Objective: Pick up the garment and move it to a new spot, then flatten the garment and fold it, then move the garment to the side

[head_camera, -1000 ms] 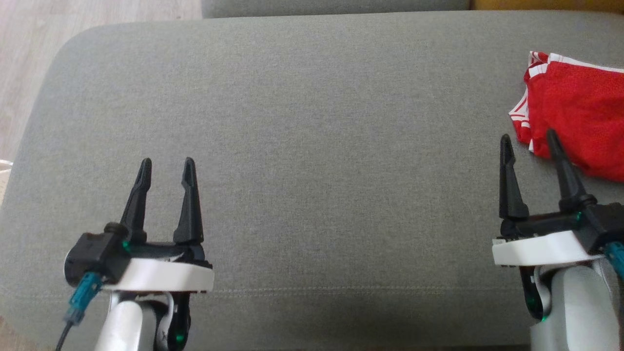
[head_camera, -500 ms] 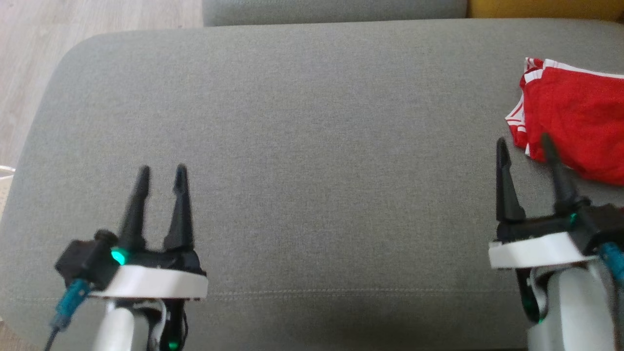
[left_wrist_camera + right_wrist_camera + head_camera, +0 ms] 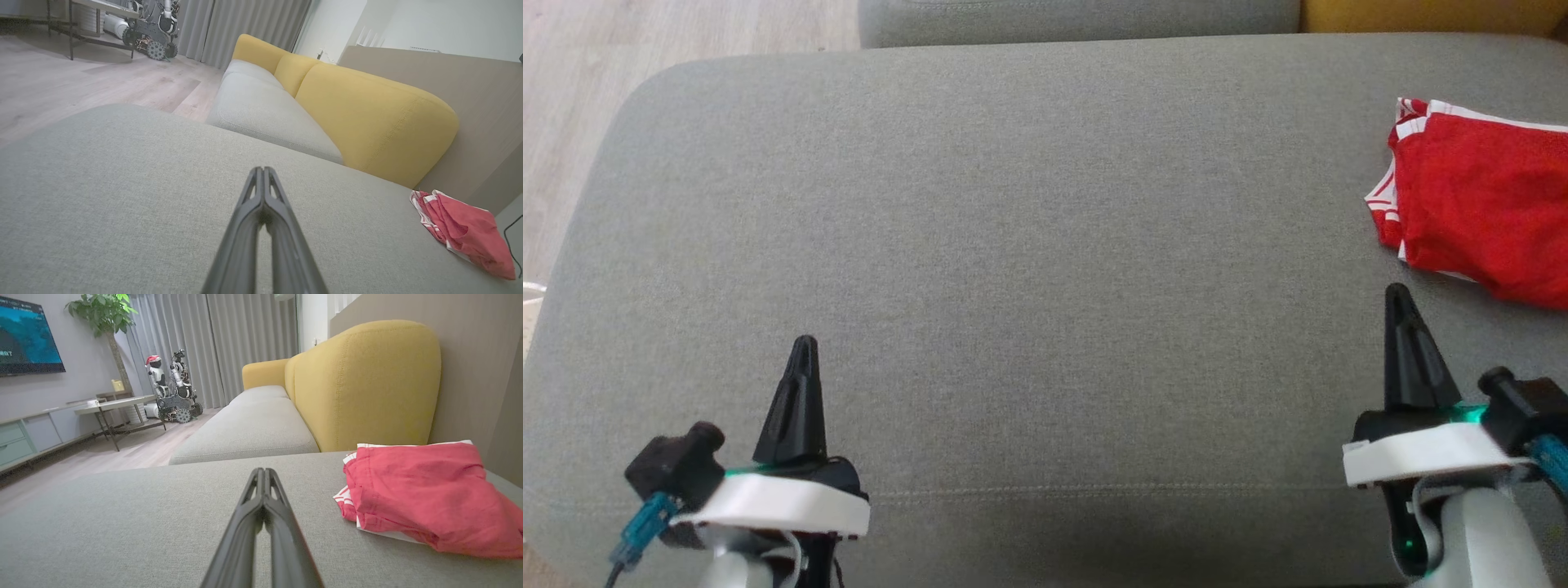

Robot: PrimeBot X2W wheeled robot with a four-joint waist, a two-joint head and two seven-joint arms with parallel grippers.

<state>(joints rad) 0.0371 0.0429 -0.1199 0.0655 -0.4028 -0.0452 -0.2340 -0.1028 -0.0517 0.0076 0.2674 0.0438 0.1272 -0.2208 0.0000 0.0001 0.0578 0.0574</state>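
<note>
The garment (image 3: 1482,208) is red with white stripes, folded into a bundle at the far right of the grey cushion (image 3: 1029,245). It also shows at the right of the left wrist view, garment (image 3: 461,230), and close at the right of the right wrist view, garment (image 3: 425,494). My left gripper (image 3: 805,341) is shut and empty at the lower left, far from the cloth. Shut as well, my right gripper (image 3: 1396,291) hovers just short of the garment, a little left of it, holding nothing.
Yellow sofa backrests (image 3: 367,379) rise behind the cushion, with a second grey seat (image 3: 265,110) beyond. Wooden floor (image 3: 572,98) lies off the cushion's left edge. A low table and another robot (image 3: 171,396) stand across the room.
Both grippers have gone from open to shut on nothing and drawn back toward the near edge. The right fingers, which overlapped the garment's near edge, now stand apart from it.
</note>
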